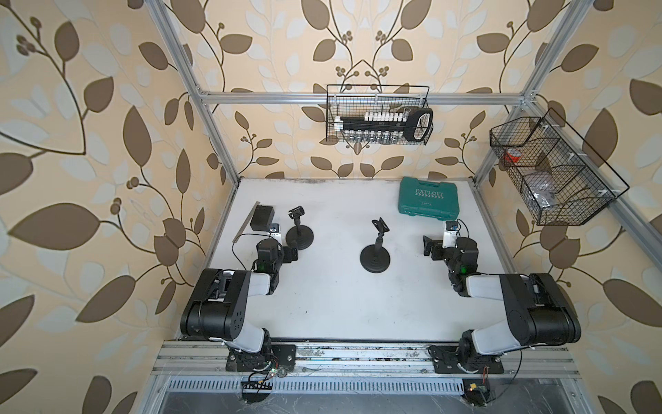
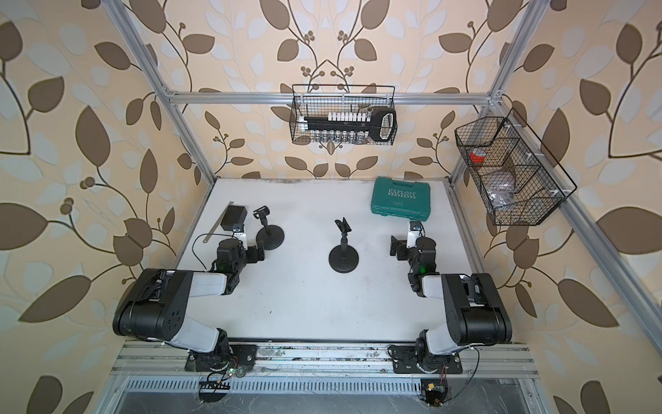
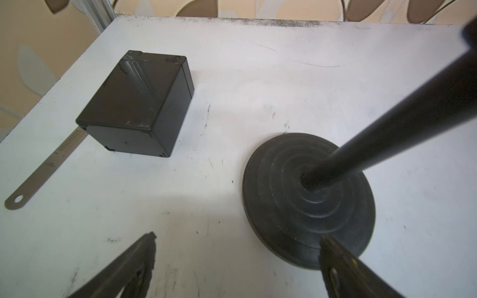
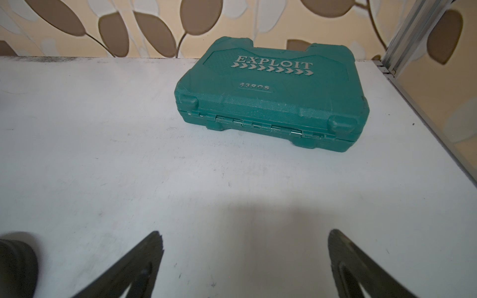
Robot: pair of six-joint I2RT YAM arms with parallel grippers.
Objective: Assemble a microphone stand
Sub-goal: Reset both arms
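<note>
Two black microphone stands stand upright on the white table, each with a round ribbed base, a thin pole and a clip on top. One stand (image 1: 300, 237) (image 2: 270, 236) is at the left; the other stand (image 1: 375, 261) (image 2: 344, 263) is in the middle. My left gripper (image 1: 292, 253) (image 3: 237, 240) is open just in front of the left stand's base (image 3: 309, 206), with one fingertip (image 3: 333, 255) over the base's rim and nothing held. My right gripper (image 1: 428, 245) (image 4: 245, 237) is open over bare table, to the right of the middle stand.
A black box (image 1: 262, 217) (image 3: 136, 103) lies beside a metal ruler (image 3: 44, 172) at the far left. A green tool case (image 1: 428, 197) (image 4: 271, 95) sits at the back right. Wire baskets (image 1: 378, 114) (image 1: 551, 172) hang on the frame above the table.
</note>
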